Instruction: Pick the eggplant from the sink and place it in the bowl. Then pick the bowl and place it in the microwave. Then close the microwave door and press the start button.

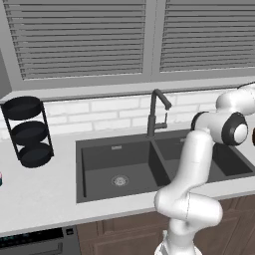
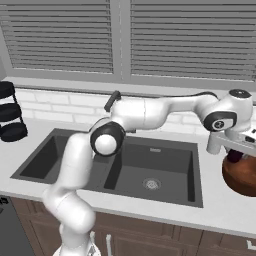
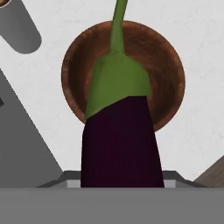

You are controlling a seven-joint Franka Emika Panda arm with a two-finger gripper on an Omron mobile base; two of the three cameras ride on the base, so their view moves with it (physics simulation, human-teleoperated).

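Eggplant (image 3: 120, 140) fills the near part of the hand view, dark purple body toward the camera and green cap and stem pointing away, with the brown wooden bowl (image 3: 164, 65) directly beyond it on the pale tabletop (image 3: 197, 127). It hangs above the bowl's hollow, not yet resting in it.

From the right base view, the end effector (image 2: 235, 154) sits at the end of the outstretched arm, just over the bowl (image 2: 240, 177), which stands to the right of the sink (image 2: 165, 172).

To finish this step well, the vegetable should go lower until it is close to the bowl's floor, kept over the middle of the hollow, and only then be let go. Dropped from high up, it could bounce off the thick rim and roll onto the tabletop.

The end effector is partly closed, its jaws clamped on the eggplant's body; the fingertips themselves are hidden behind the vegetable in the hand view, so the exact contact points cannot be made out.
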